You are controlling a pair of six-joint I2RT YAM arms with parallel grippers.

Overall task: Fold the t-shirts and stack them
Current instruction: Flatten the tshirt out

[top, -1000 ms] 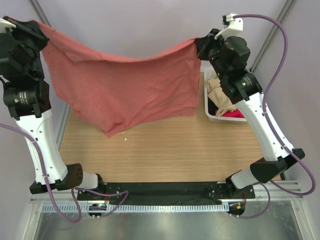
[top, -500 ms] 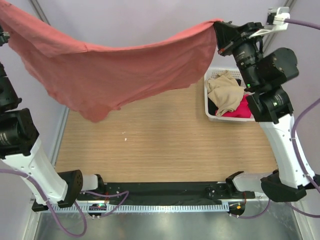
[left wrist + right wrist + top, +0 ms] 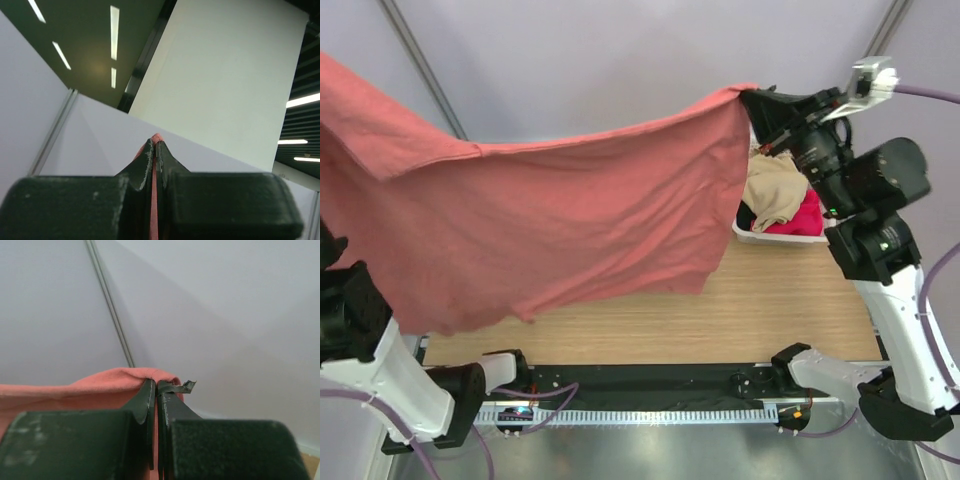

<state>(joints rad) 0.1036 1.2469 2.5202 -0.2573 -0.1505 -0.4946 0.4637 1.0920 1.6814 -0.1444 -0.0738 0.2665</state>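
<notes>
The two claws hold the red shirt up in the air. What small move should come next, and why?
The left claw and right claw are each shut on the upper edge of the salmon-red shirt, which hangs stretched between them above the table. I would probably lower both claws together, without narrowing the spread, to lay it flat for folding.

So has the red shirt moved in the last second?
Yes, the salmon-red shirt has been raised and spread wider, now overlapping the left edge of the white basket.

T-shirt (image 3: pixel 550 230) hangs above table (image 3: pixel 770 310), basket (image 3: pixel 775 238) at right.
</notes>
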